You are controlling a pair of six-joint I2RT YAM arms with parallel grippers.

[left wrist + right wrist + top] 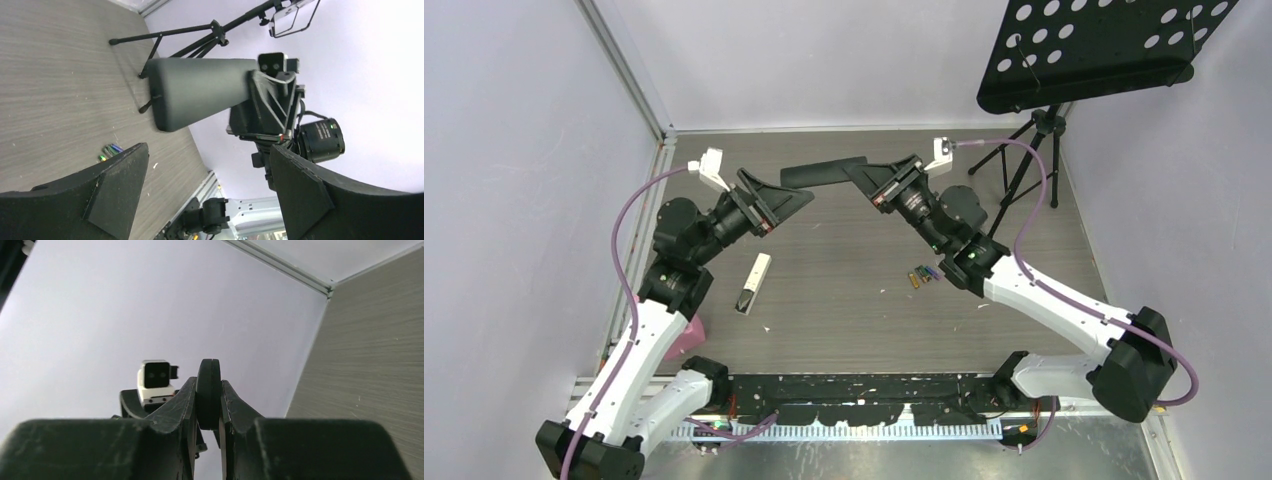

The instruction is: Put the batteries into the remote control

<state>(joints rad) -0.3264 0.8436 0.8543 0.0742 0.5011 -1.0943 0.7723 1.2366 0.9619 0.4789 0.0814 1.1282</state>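
Entry one, right gripper (859, 175), black, two-fingered: jaws pressed onto one end of a slim black plastic remote control (814, 177), held up off the table and reaching toward the other arm. The right wrist view shows the remote edge-on between the pads.

Entry two, left gripper (207, 150), black, two-fingered: fingers spread wide, holding nothing, its tips just beside the free end of the remote.

Entry three, small cylindrical batteries (924, 274), orange-gold, green and purple-blue: a loose cluster on the grey wood-grain table (844, 320), near the right arm's forearm and well apart from the remote.

Entry four, narrow white strip with a black end (754, 283): flat on the table near the left arm.

Entry five, pink block (686, 336) by the left arm's base; black perforated music stand (1094, 50) on a tripod at the far right.

Risks, as judged: the remote is pinched at one end only, so a push from the left gripper could pivot it or work it loose. The cells are tiny and round, so a poor grasp could send them rolling.

Not made out: whether the battery compartment is open, or which face it is on; the exact count of cells; what the white strip is. The pink block is partly hidden by the arm.
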